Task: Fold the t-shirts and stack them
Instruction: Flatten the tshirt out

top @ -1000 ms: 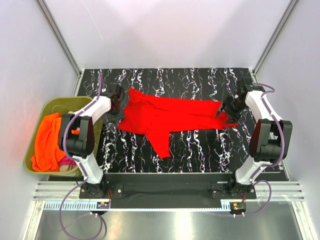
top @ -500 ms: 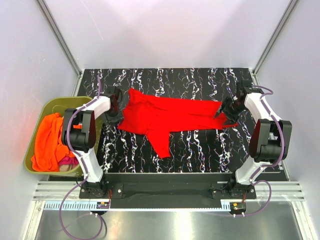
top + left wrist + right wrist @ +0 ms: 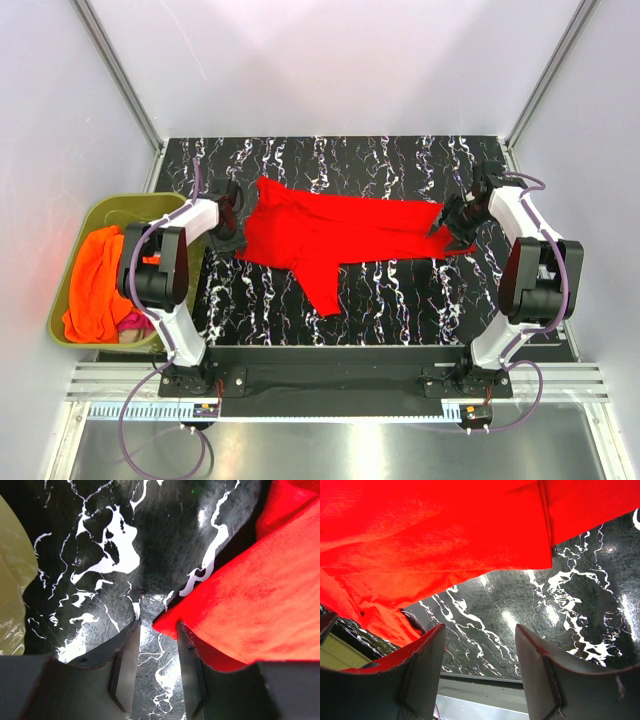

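Your left jaws have edged slightly left and nearer | olive tub [image 3: 72, 230], far left, holds orange t-shirt [image 3: 95, 285] | left jaws spread at red t-shirt [image 3: 340, 235] corner | shirt flat mid-bench [image 3: 400, 300] | right jaws spread at its right edge

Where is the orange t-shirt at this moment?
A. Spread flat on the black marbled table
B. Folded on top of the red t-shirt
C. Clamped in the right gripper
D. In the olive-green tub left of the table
D: in the top view the orange t-shirt lies bunched inside the olive-green tub, which stands beside the left edge of the table.
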Controlling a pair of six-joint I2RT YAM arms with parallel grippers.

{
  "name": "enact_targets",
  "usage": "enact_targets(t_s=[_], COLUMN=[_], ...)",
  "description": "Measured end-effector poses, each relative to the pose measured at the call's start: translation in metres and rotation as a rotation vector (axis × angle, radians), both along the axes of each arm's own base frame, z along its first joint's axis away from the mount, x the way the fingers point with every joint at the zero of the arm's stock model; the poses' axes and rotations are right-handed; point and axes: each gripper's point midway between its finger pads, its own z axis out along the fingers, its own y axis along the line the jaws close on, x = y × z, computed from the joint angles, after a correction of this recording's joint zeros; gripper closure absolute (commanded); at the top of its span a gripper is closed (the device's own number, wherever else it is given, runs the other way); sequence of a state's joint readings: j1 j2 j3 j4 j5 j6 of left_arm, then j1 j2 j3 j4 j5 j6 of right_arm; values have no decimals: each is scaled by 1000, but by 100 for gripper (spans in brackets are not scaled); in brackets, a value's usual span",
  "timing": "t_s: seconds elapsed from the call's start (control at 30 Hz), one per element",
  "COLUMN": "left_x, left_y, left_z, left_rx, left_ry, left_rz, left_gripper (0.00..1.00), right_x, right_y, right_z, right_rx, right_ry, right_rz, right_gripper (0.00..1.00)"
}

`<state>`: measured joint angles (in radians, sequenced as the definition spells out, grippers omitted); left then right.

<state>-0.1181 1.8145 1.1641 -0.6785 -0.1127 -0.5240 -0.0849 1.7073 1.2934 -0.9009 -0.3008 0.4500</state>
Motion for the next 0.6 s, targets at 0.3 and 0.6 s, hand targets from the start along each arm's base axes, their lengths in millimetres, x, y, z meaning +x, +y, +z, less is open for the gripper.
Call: enact_targets(t_s=[0.3, 0.6], left_x=[7, 10], left_y=[-2, -7], left_z=[-1, 4], left_rx=[-5, -2], left_ry=[-7, -31], left_rz=[-5, -50], left_gripper=[78, 100], right_x=[2, 4], right_y=[0, -7], right_z=[-3, -18], right_rx=[1, -13], right_ry=[3, 43], right_rz=[0, -32], right_gripper=[35, 59])
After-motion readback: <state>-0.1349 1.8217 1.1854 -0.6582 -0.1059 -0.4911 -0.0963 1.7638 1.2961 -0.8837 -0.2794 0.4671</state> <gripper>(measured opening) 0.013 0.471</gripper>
